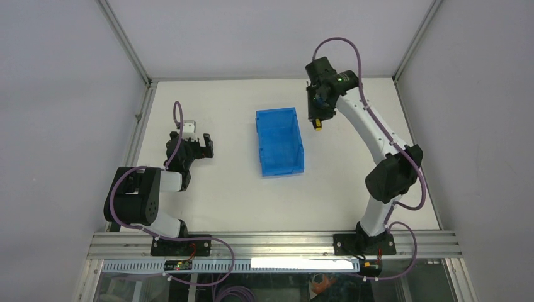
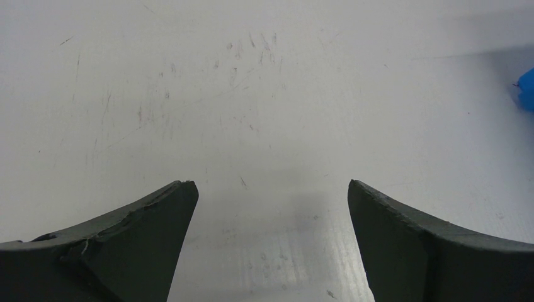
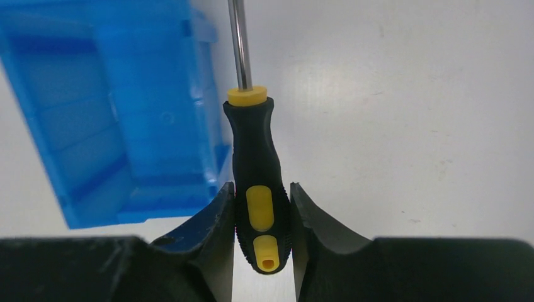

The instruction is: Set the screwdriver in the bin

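White table (image 1: 220, 195) under both my arms. Blue bin (image 3: 126, 126) sits left of my right gripper (image 3: 261, 211), open top up. My left gripper (image 2: 271, 185) well apart from bin, fingers spread, nothing between them. Right gripper pinching screwdriver (image 3: 255, 151) by black-yellow handle, shaft pointing away from fingers, beside bin corner, outside bin.
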